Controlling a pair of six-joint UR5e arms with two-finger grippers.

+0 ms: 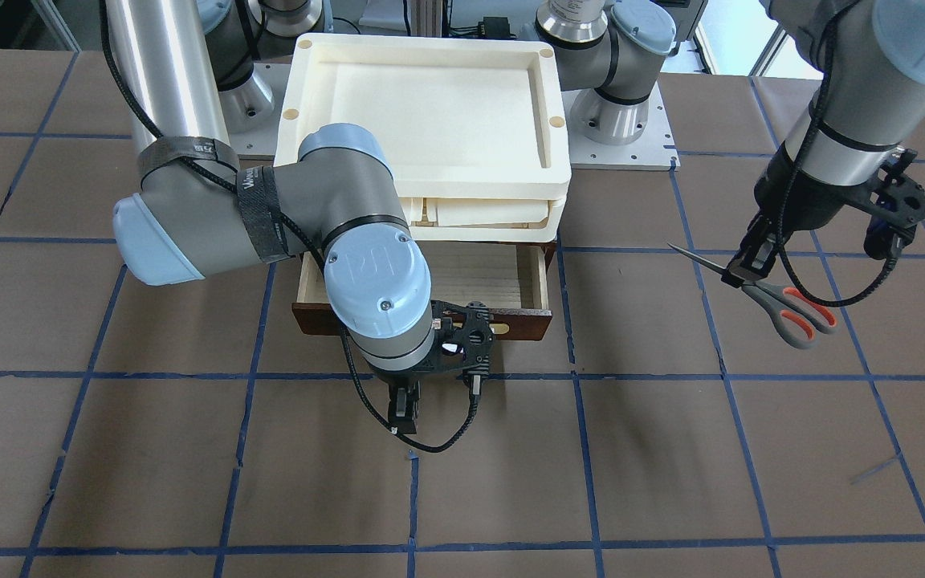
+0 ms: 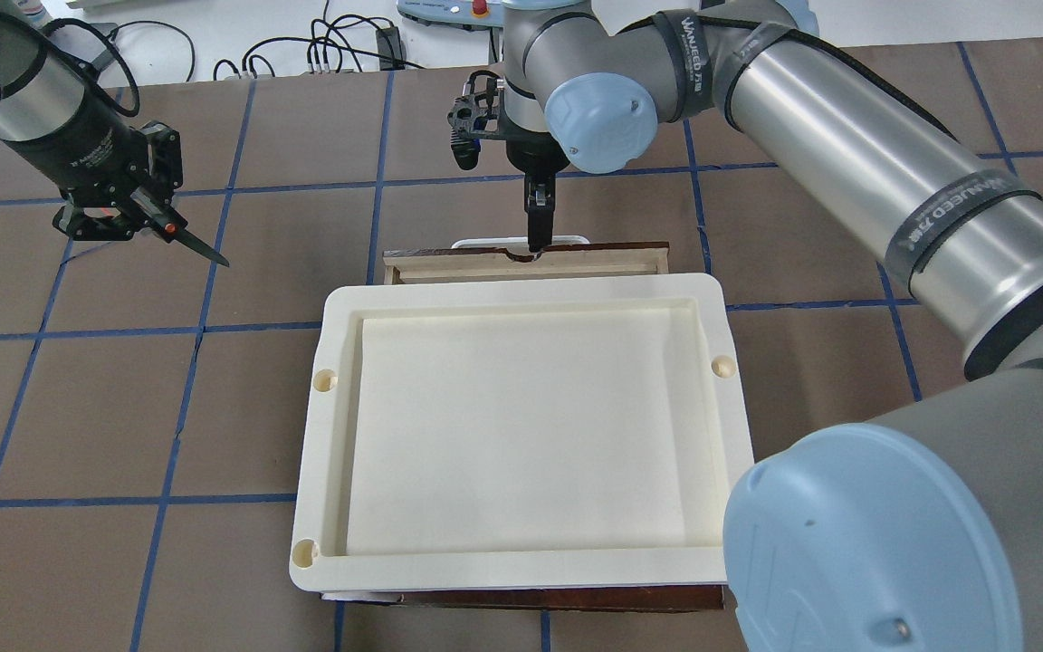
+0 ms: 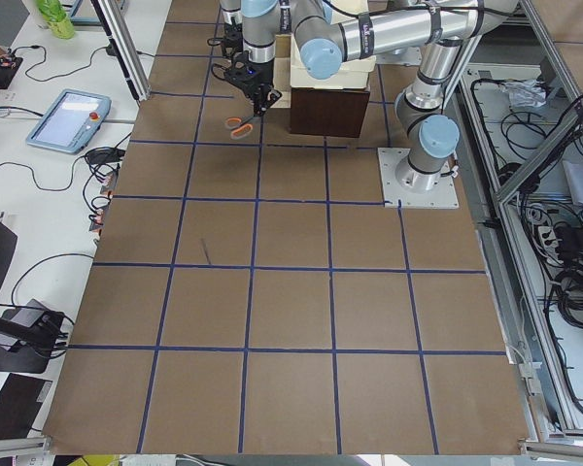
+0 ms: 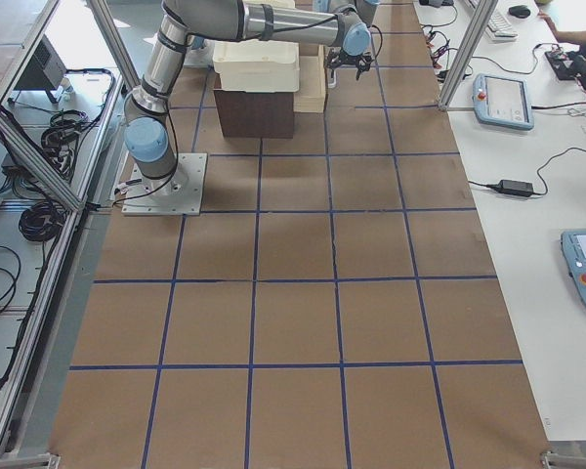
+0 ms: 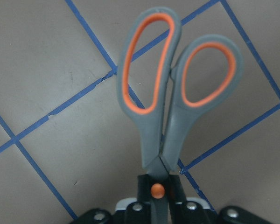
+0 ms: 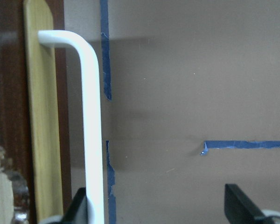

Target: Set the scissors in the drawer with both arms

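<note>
The scissors [image 1: 784, 301], grey handles with orange-lined loops, hang above the table in my left gripper [image 1: 743, 269], which is shut on them near the pivot. The left wrist view shows the handles [image 5: 163, 107] pointing away from the fingers [image 5: 144, 186]. In the overhead view the blade [image 2: 200, 249] points toward the middle. The drawer [image 1: 478, 273] is pulled open and its pale wood floor shows. My right gripper [image 1: 405, 411] is open at the drawer front. Its white bar handle [image 6: 92, 121] lies between the fingers, against one finger [image 6: 79, 205].
Cream-white plastic trays [image 1: 422, 44] are stacked on the cabinet above the drawer and cover most of it from overhead [image 2: 340, 435]. The arms' base plates [image 1: 631, 144] stand behind. Brown table with a blue tape grid spreads on both sides.
</note>
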